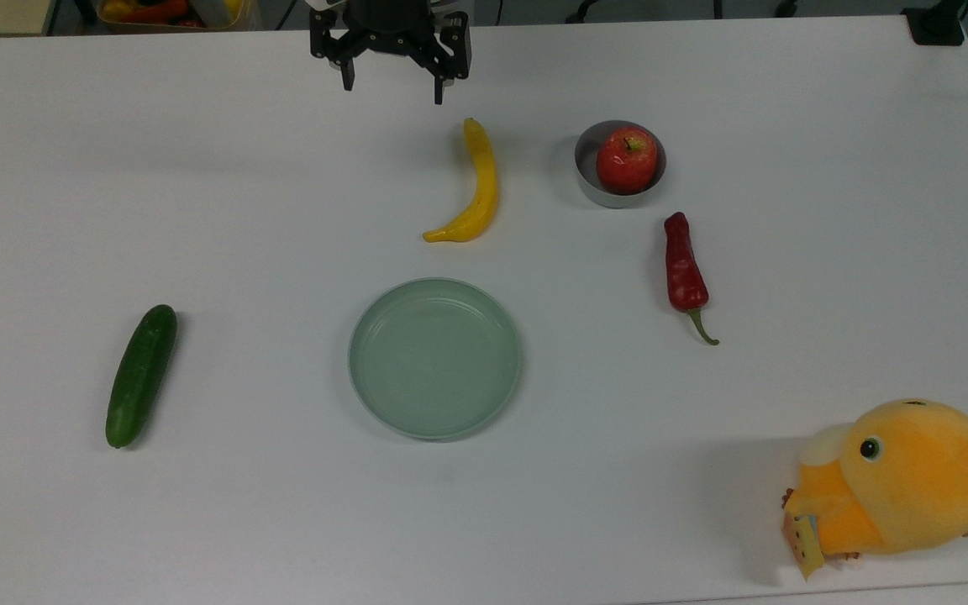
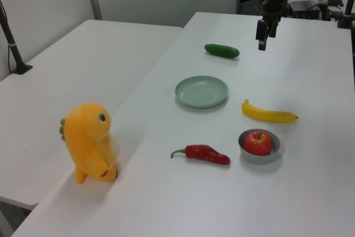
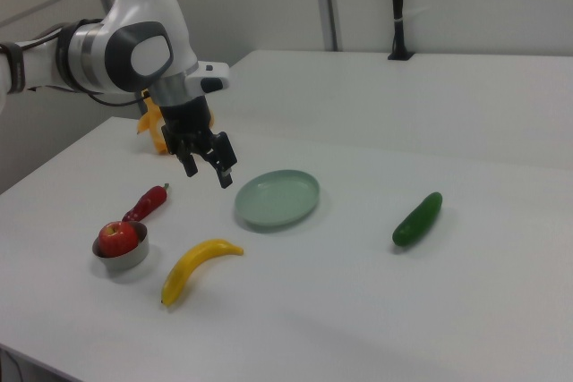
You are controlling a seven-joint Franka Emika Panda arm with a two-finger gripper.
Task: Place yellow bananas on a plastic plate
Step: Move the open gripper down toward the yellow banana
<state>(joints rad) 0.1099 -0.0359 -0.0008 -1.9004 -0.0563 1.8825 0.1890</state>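
Note:
The yellow banana [image 1: 474, 186] [image 2: 268, 114] [image 3: 194, 268] lies flat on the white table, curved, just beyond the plate in the top view. The pale green plastic plate [image 1: 435, 358] [image 2: 201, 91] [image 3: 277, 197] sits bare near the table's middle. My gripper [image 1: 393, 87] [image 2: 263, 42] [image 3: 208, 171] hangs open above the table at the top view's upper edge, left of the banana's far tip and apart from it, with nothing between its fingers.
A dark green cucumber [image 1: 141, 375] [image 2: 222, 51] [image 3: 417, 218] lies at the top view's left. A grey metal bowl [image 1: 593, 186] [image 2: 258, 156] holds a red apple [image 1: 626, 160]. A red chili pepper [image 1: 685, 270] and an orange plush toy [image 1: 896, 487] lie at the top view's right.

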